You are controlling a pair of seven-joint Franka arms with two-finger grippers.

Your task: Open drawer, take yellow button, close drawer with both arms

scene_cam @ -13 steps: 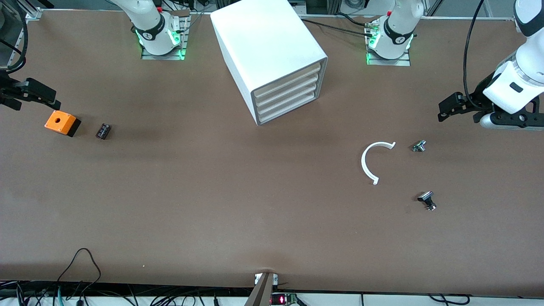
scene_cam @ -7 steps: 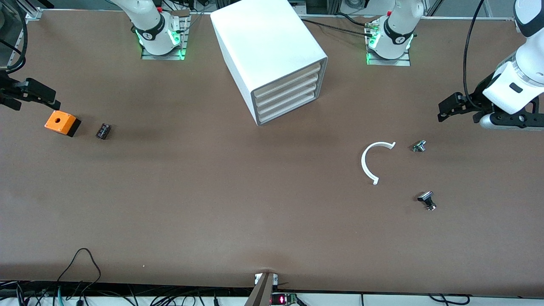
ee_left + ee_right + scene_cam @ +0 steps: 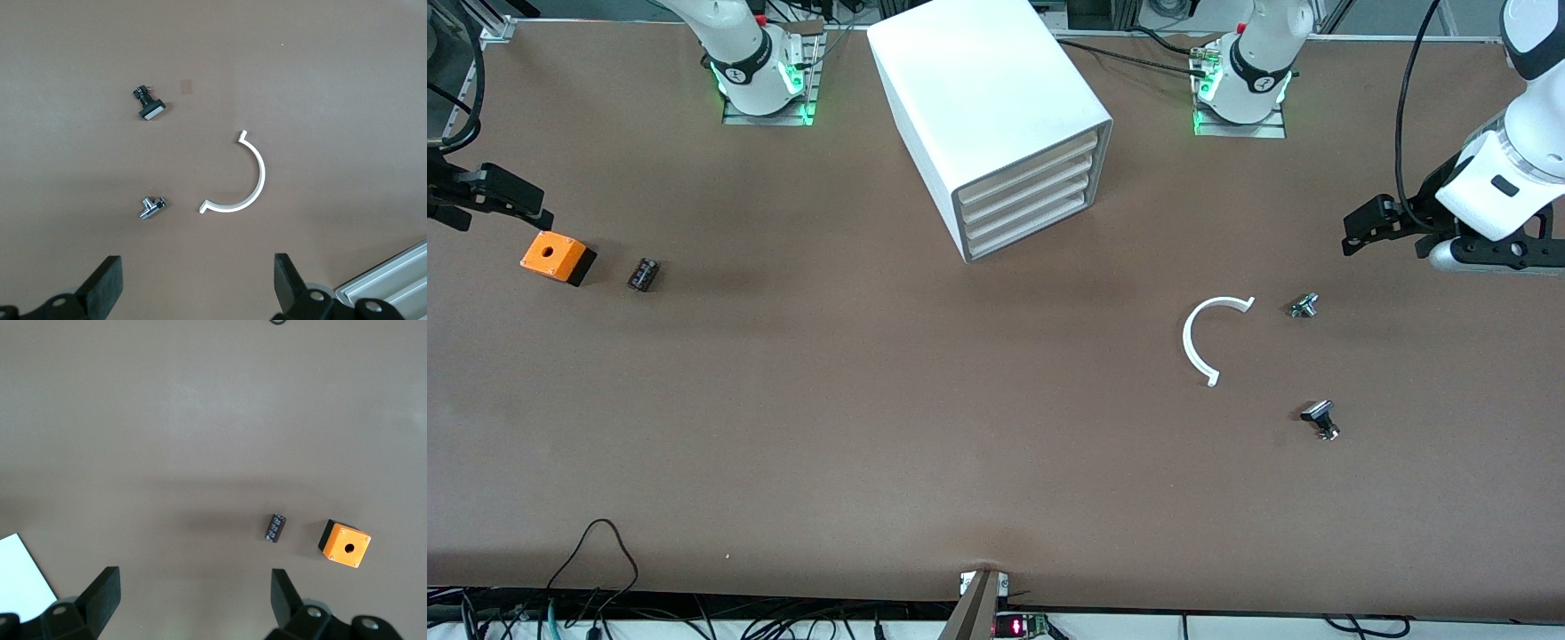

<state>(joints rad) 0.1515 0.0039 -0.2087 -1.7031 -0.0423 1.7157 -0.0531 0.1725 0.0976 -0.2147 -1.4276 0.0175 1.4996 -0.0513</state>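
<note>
The white cabinet [image 3: 987,107] stands between the two arm bases with all four drawers pushed in. The drawer [image 3: 1027,167] is the uppermost one and it is shut. The button is hidden. My left gripper [image 3: 1365,229] hovers open over the table at the left arm's end, with nothing between its fingers [image 3: 198,280]. My right gripper [image 3: 516,200] hangs open and empty over the right arm's end, beside the orange box [image 3: 556,256]; its wrist view shows the box and a small black part on the table under it [image 3: 195,593].
A white C-shaped ring [image 3: 1184,338] [image 3: 260,173] lies near the left gripper, with a small silver part [image 3: 1304,306] [image 3: 151,207] and a black-and-silver part [image 3: 1320,418] [image 3: 150,107]. A small black part [image 3: 643,274] [image 3: 275,527] lies beside the orange box [image 3: 345,543].
The left arm's wrist has shifted very slightly. Nothing else has moved, and both grippers stay open.
</note>
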